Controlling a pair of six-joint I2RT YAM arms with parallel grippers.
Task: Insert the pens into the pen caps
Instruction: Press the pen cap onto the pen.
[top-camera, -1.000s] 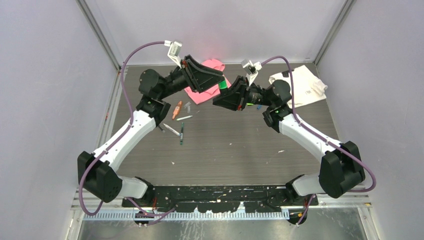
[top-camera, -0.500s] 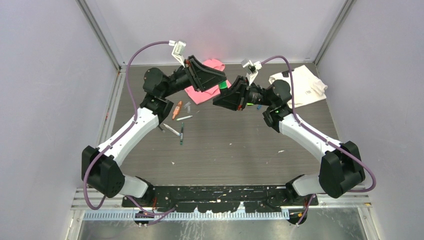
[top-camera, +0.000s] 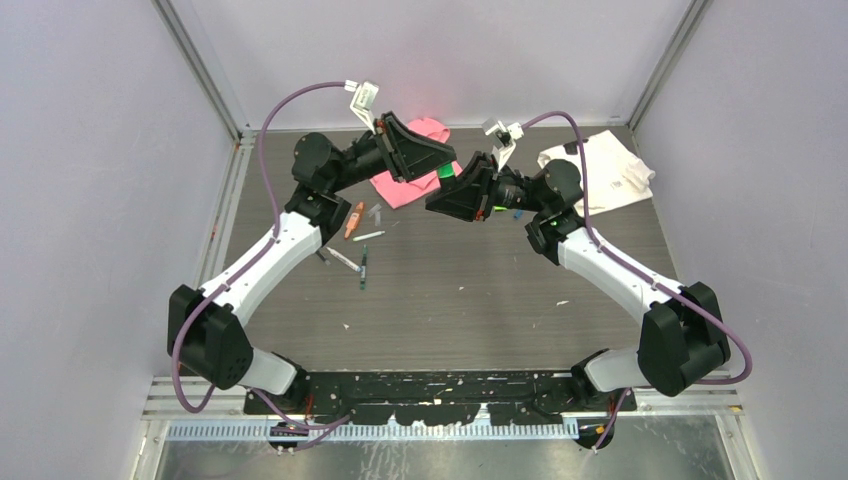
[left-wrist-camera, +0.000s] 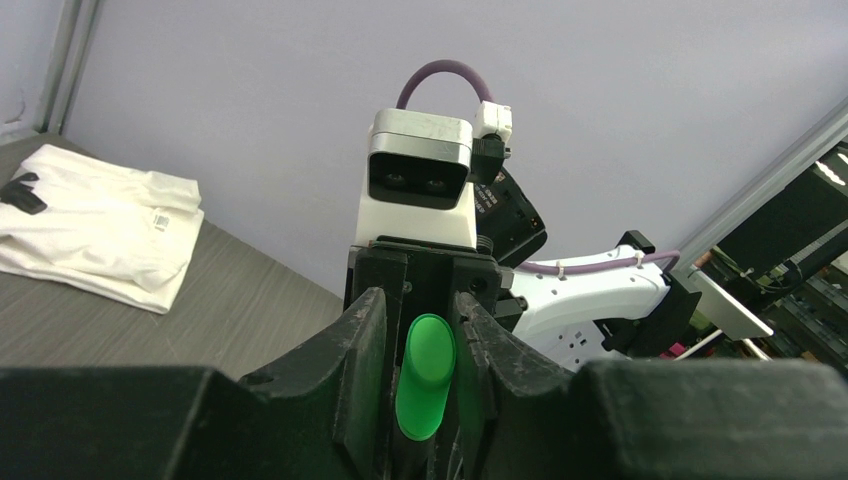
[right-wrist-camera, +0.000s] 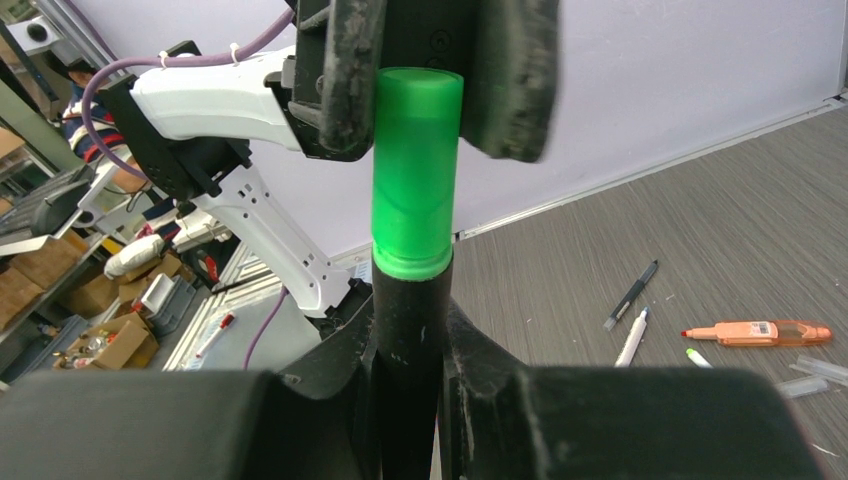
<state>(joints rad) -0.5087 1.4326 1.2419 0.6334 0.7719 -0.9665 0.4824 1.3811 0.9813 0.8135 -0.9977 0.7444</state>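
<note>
Has a green cap (right-wrist-camera: 417, 170) seated over the tip of a black pen (right-wrist-camera: 408, 300), both in mid-air toward 12 o'clock above the table (top-camera: 450, 290). Clamps the pen's barrel fast in the right claw (right-wrist-camera: 410, 345). Brackets the cap's far end with the left claw (left-wrist-camera: 418, 305), narrowly parted (whether actually pinching, cannot tell). Has an orange pen (right-wrist-camera: 757, 332) and slim pens (top-camera: 352, 255) lying loose near 10 o'clock, a pink cloth (top-camera: 400, 188) beneath the claws, a white cloth (top-camera: 610, 170) at 2 o'clock.
</note>
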